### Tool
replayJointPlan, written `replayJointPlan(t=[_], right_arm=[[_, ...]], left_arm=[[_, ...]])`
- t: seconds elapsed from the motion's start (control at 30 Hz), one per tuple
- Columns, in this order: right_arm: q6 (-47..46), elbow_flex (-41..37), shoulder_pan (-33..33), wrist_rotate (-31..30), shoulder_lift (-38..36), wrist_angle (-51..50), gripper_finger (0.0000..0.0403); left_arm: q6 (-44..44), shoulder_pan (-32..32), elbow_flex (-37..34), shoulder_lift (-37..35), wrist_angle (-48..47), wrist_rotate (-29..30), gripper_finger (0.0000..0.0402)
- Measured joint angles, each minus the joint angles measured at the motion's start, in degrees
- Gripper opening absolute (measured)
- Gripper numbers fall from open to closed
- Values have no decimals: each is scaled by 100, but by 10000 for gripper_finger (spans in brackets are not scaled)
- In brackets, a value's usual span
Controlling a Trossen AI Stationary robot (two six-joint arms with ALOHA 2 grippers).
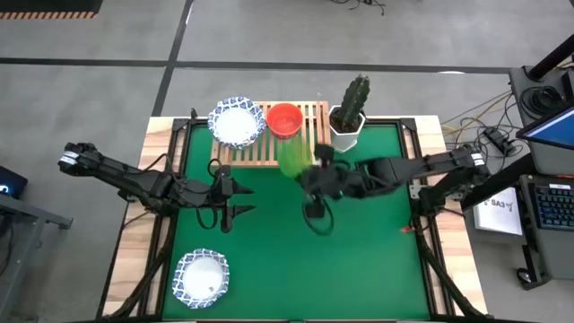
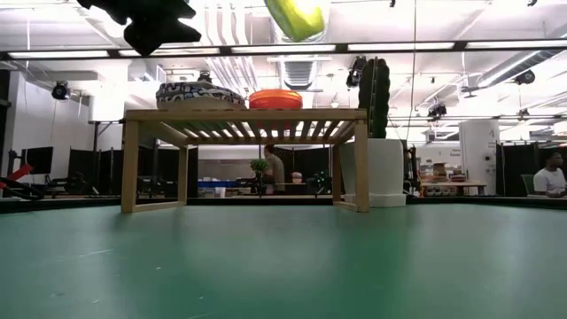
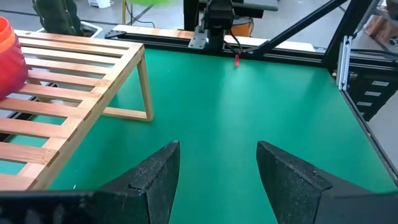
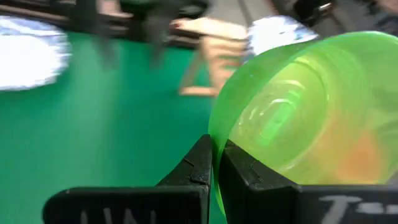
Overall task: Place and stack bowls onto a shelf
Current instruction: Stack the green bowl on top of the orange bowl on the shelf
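My right gripper (image 4: pixel 216 146) is shut on a translucent green bowl (image 4: pixel 305 112), held in the air just in front of the shelf (image 1: pixel 269 144); the bowl also shows in the high view (image 1: pixel 293 154) and at the top of the low view (image 2: pixel 297 16). On the light-wood shelf (image 2: pixel 244 115) a white bowl with a blue rim (image 1: pixel 237 122) and a red bowl (image 1: pixel 284 119) rest on their bases. Another white-and-blue bowl (image 1: pixel 201 278) sits on the table near the near-left corner. My left gripper (image 1: pixel 235 199) hovers open over the table, left of centre, holding nothing (image 3: pixel 217 149). My right gripper pinches the green bowl's rim (image 4: pixel 214 127) between its two fingers, one finger on the inner side of the wall and one on the outer. The bowl is lifted clear and tipped on its side, its opening turned toward the wrist.
A white hexagonal pot with a green cactus (image 1: pixel 350 112) stands at the shelf's right end. The red bowl (image 3: pixel 9 56) sits near the middle of the slatted top. Bare green table (image 1: pixel 359 260) spreads in front of the shelf. People show in the room behind.
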State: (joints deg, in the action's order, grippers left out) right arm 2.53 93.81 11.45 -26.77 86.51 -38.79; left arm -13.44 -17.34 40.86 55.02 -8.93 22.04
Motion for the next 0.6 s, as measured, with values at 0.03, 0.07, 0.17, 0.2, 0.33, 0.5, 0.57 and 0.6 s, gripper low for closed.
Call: replayJointPlan(t=[0.03, 0.07, 0.17, 0.2, 0.33, 0.5, 0.57, 0.6], right_arm=[[224, 59, -164, -23, 39, 83, 8], [404, 121, -330, -20, 85, 193, 8], [910, 319, -847, -21, 248, 461, 8], [1046, 392, -1016, -22, 320, 484, 8], [1371, 684, -1678, 32, 680, 479, 8], [1401, 1035, -2214, 484, 1089, 469, 9], [1362, 1161, -2326, 616, 1227, 445, 9], [1354, 1226, -2368, 714, 1297, 414, 10]], left_arm=[[-9, 0, 0, 0, 0, 0, 196], [-16, 0, 0, 0, 0, 0, 196], [-28, 0, -2, 0, -7, 0, 196], [-30, 0, -2, 0, -4, 0, 196], [-32, 0, -4, 0, -8, -2, 196], [-32, 0, -7, 2, -13, -2, 196], [-34, 0, -7, 2, -15, -2, 196], [-34, 0, -7, 2, -17, -2, 196]])
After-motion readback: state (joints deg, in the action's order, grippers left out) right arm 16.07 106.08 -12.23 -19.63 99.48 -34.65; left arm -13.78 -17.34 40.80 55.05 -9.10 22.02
